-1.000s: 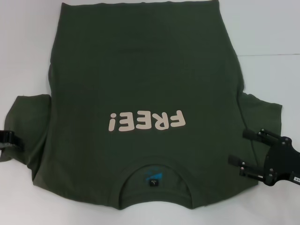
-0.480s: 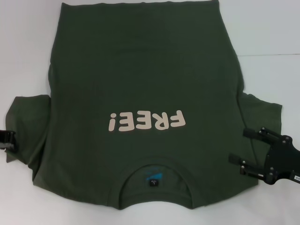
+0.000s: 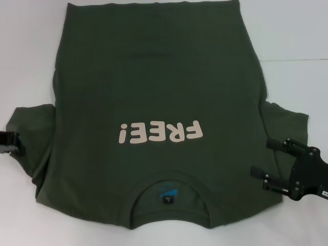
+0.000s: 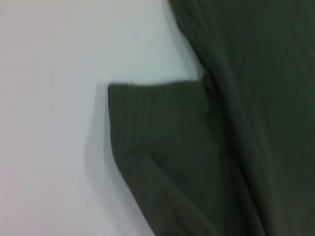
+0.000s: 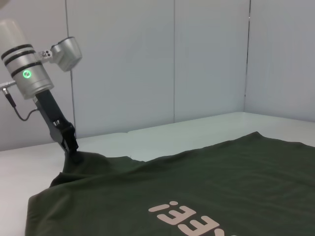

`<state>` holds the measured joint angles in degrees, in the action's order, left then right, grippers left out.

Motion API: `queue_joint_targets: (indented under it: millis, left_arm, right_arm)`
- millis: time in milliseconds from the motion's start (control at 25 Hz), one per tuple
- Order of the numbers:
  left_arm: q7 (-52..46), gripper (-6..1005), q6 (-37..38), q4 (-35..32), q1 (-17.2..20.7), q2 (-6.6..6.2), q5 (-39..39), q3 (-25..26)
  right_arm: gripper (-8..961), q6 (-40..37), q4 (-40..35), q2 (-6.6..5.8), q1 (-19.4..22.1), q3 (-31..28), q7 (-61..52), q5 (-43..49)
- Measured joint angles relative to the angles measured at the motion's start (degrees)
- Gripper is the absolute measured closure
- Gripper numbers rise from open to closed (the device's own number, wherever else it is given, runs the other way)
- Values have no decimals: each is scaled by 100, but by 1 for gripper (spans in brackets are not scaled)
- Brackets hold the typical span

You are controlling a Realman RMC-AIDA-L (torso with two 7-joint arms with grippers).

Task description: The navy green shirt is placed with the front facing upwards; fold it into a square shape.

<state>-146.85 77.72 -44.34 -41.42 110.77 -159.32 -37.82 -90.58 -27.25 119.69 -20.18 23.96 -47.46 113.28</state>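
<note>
Shirt (image 3: 154,92) hem cropped; left gripper (image 3: 11,142) state unclear, right gripper (image 3: 266,164) spread.

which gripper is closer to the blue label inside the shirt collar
Right. The right gripper hovers over the sleeve beside the collar, fingers open; the left gripper sits at the opposite sleeve's outer edge, farther from the blue label.
</note>
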Motion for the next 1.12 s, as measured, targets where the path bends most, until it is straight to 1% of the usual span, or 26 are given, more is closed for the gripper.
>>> queue_joint_targets:
  millis: [280, 520, 720, 840, 960, 1040, 1120]
  left_arm:
    - [-31, 992, -46, -405, 30, 28, 86, 58]
    - [-1, 990, -122, -823, 54, 15, 143, 380]
    - [123, 989, 67, -1001, 72, -52, 749, 490]
    - [160, 989, 199, -1010, 40, -66, 946, 479]
    - [199, 988, 305, -995, -24, 1, 983, 448]
    - [211, 987, 331, -984, -56, 74, 985, 383]
    - [215, 987, 318, -972, -75, 175, 986, 274]
  right_arm:
    - [117, 1, 0, 10, -15, -15, 1, -3]
    - [118, 14, 37, 20, -36, -14, 36, -65]
    - [118, 31, 40, 18, -52, -14, 42, -93]
    - [119, 32, 40, 18, -66, -14, 44, -109]
    - [119, 32, 42, 17, -82, -14, 45, -116]
    - [119, 32, 46, 17, -92, -14, 50, -122]
    - [119, 32, 50, 17, -103, -14, 53, -123]
